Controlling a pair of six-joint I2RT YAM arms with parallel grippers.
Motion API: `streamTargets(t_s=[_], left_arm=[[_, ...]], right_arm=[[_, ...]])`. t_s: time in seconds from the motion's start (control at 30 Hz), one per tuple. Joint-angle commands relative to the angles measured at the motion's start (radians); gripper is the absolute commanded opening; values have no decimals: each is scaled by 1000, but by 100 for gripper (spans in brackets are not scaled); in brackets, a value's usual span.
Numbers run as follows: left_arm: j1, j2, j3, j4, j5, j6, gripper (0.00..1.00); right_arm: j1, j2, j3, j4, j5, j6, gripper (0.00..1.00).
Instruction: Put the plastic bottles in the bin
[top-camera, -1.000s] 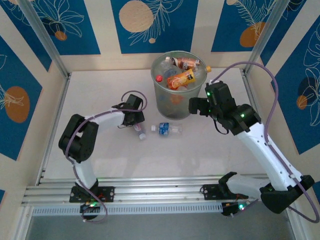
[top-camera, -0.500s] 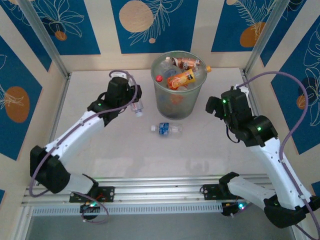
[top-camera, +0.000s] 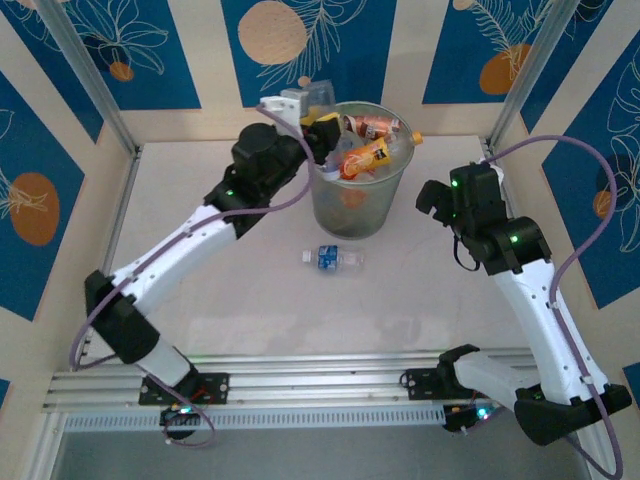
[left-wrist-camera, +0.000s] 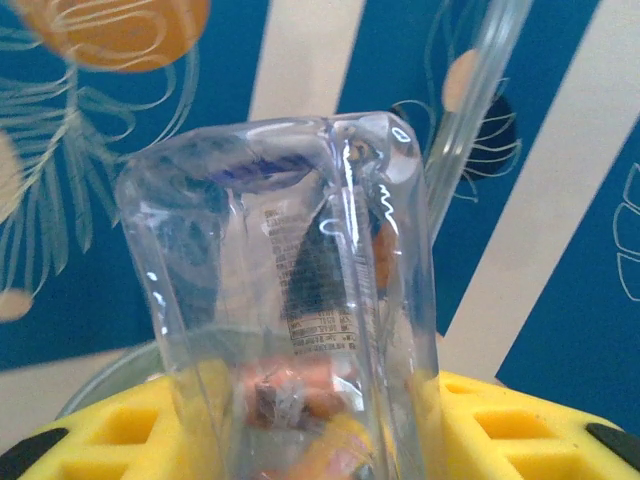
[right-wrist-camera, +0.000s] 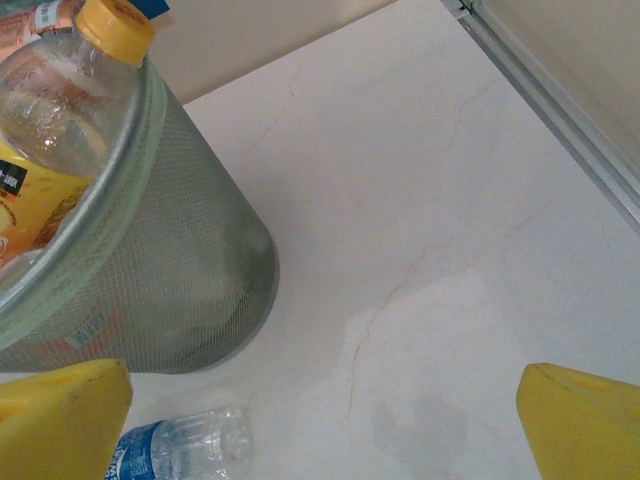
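A clear bottle (left-wrist-camera: 290, 300) sits clamped between the yellow fingers (left-wrist-camera: 520, 430) of the left tool (top-camera: 322, 122), upper middle of the top view, over the left rim of the bin (top-camera: 335, 215), which is heaped with other bottles (top-camera: 362, 155). A blue-labelled bottle (top-camera: 333, 258) lies on the worktop (top-camera: 250, 300) just below the bin. Right of the bin, the right tool (right-wrist-camera: 320, 420) gapes wide, holding nothing

We find the round grey-green mesh bin (top-camera: 350, 210) heaped to its rim with plastic bottles (top-camera: 365, 155); the left gripper (left-wrist-camera: 310, 430), clamped on a clear crushed bottle (left-wrist-camera: 280, 280), crowds its left rim. The white table (top-camera: 400, 300) lies open around one blue-labelled bottle (top-camera: 333, 258).
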Motion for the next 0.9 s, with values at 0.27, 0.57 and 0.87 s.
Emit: streamTargets(t_s=[0.27, 0.57, 0.87], left_arm=[[-117, 300, 285, 274, 75, 340, 46], [-151, 431, 390, 259, 80, 407, 46], [-150, 477, 392, 295, 40, 451, 46]], right_arm=[[-40, -81, -60, 25, -24, 39, 99], [-48, -110, -76, 18, -34, 37, 99], [-50, -123, -100, 29, -60, 32, 99]])
